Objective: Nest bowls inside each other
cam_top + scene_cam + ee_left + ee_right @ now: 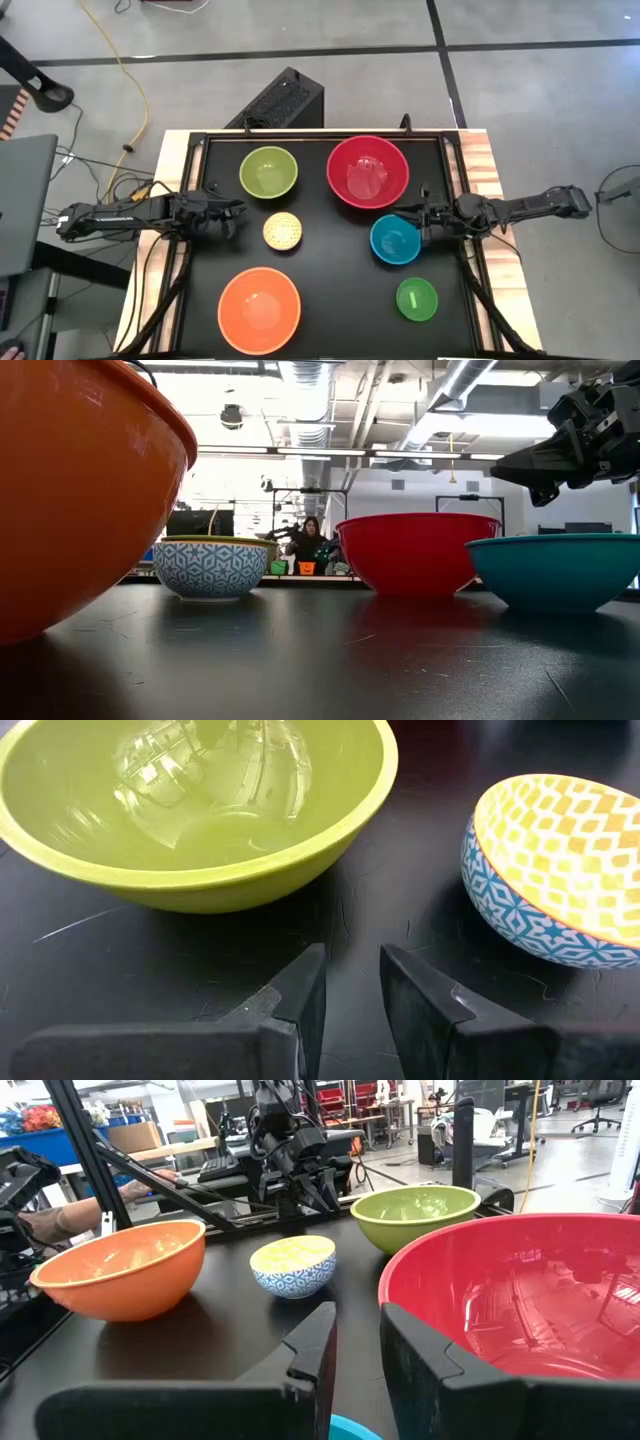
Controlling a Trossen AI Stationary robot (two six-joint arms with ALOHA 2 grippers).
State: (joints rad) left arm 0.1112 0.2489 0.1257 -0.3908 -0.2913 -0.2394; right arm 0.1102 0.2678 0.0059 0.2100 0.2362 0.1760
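Observation:
Six bowls sit upright on their bases on the black table: red (367, 172), lime green (268, 172), small speckled yellow (283, 232), blue (395, 240), orange (259, 309) and small bright green (417, 299). My left gripper (238, 210) is low at the table's left, its fingers (352, 965) a little apart, pointing between the lime green bowl (200, 810) and the speckled bowl (550, 870). My right gripper (400, 213) hovers above the blue bowl's (560, 570) far rim, clear of it (545, 490), with a narrow gap and nothing between its fingers (357, 1320).
Wooden side rails (480, 160) border the black top. A black box (283, 100) stands beyond the far edge. Bare table lies between the speckled and blue bowls (335, 255). A person (312, 540) shows far behind the table.

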